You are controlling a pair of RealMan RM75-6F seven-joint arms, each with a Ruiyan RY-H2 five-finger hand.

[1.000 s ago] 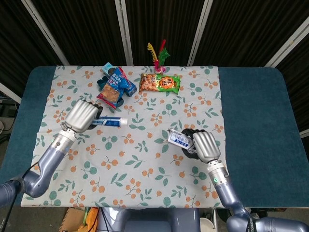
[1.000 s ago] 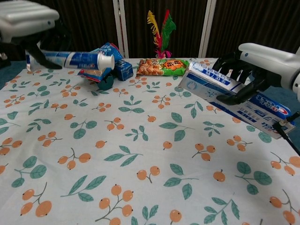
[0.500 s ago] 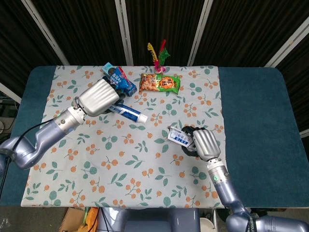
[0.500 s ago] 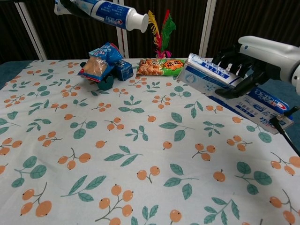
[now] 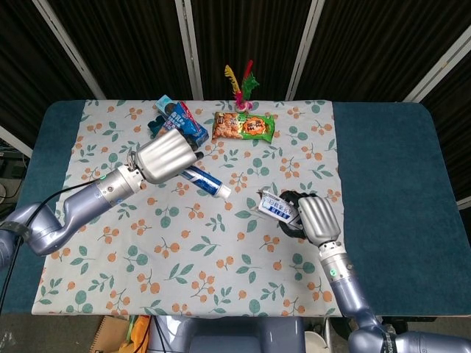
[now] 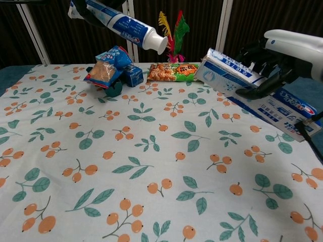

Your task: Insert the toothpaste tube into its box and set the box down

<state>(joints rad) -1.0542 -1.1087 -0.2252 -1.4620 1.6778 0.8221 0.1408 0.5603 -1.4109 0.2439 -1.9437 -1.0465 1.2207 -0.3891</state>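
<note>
My left hand (image 5: 166,155) grips a blue and white toothpaste tube (image 5: 205,180) by its rear end, lifted well above the table. In the chest view the toothpaste tube (image 6: 126,26) slants down to the right, its white cap aimed toward the box. My right hand (image 5: 316,218) holds the blue and white toothpaste box (image 5: 278,208) raised off the cloth. Seen from the chest, that hand (image 6: 272,60) wraps the box (image 6: 252,92), whose end toward the tube tilts up and left. A gap separates cap and box end.
At the back of the floral tablecloth (image 5: 199,235) lie a blue snack pack (image 5: 179,122), an orange-green snack bag (image 5: 245,126) and a feathered shuttlecock (image 5: 241,84). Bare blue table (image 5: 390,198) shows on the right.
My left hand has carried the tube rightward and up from the left side toward the box. The right hand has raised the box slightly.
</note>
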